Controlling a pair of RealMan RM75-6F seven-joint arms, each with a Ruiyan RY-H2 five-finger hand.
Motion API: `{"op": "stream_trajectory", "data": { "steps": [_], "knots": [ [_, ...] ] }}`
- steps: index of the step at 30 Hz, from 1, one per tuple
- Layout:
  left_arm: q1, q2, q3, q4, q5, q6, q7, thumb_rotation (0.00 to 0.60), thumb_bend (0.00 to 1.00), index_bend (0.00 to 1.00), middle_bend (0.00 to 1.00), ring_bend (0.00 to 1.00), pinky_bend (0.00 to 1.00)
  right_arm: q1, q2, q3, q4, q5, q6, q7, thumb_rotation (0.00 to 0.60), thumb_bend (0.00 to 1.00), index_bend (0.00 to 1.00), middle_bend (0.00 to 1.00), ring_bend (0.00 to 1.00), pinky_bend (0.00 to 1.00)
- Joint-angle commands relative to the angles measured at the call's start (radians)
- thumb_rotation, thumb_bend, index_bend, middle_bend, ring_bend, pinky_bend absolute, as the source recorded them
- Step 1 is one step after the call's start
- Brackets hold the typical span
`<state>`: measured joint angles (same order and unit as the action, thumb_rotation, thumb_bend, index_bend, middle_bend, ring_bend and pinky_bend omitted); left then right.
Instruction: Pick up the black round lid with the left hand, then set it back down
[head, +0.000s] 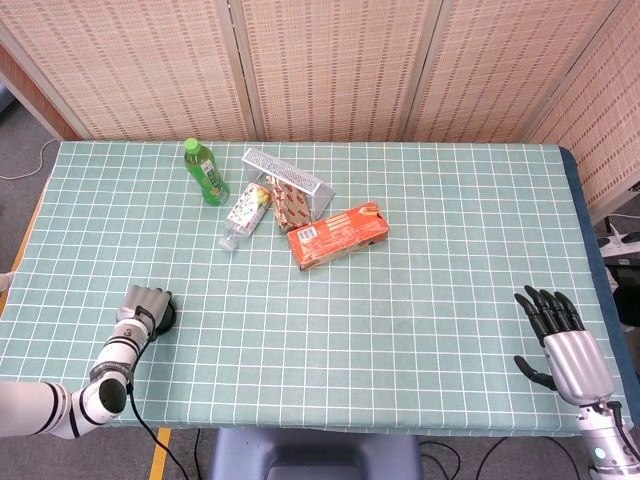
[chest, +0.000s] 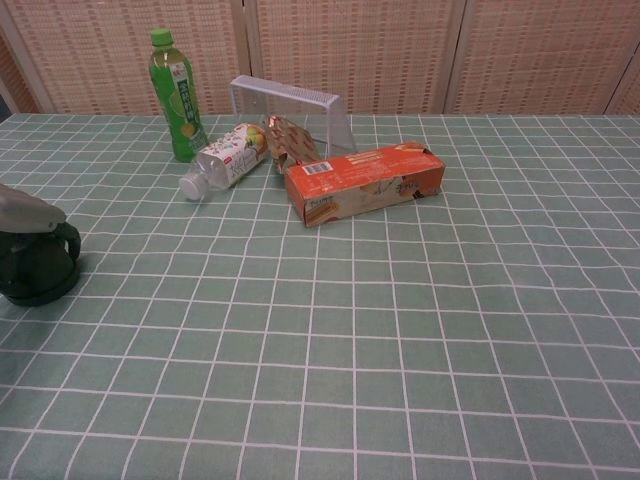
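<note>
The black round lid (head: 170, 317) (chest: 36, 277) sits on the green checked tablecloth near the front left edge. My left hand (head: 144, 304) (chest: 28, 212) lies over it, its fingers (chest: 67, 238) curled down around the rim, so most of the lid is hidden in the head view. The lid still looks to be resting on the cloth. My right hand (head: 561, 338) hovers at the front right corner with fingers spread and nothing in it; the chest view does not show it.
At the back left stand a green bottle (head: 205, 172) (chest: 176, 95), a clear bottle lying down (head: 243, 214), a snack packet (head: 292, 208), a tipped white mesh tray (head: 291, 176) and an orange box (head: 338, 234) (chest: 364, 184).
</note>
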<state>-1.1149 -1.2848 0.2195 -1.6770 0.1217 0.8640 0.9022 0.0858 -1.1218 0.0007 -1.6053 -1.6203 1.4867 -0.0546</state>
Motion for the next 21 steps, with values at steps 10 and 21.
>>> {"op": "stream_trajectory", "data": {
  "steps": [10,21],
  "knots": [
    [0.079,0.040,-0.018,-0.019,0.170,0.016,-0.125,0.600,0.39,0.53,0.51,0.58,0.84,0.000,-0.001,-0.002,0.001,-0.004,0.000,0.006,0.600,0.17,0.00,0.00,0.00,0.00],
    [0.142,0.086,-0.055,-0.032,0.322,-0.006,-0.249,0.600,0.40,0.57,0.57,0.60,0.87,-0.002,0.000,-0.004,0.001,-0.009,0.003,0.003,0.600,0.17,0.00,0.00,0.00,0.00]
  ]
}}
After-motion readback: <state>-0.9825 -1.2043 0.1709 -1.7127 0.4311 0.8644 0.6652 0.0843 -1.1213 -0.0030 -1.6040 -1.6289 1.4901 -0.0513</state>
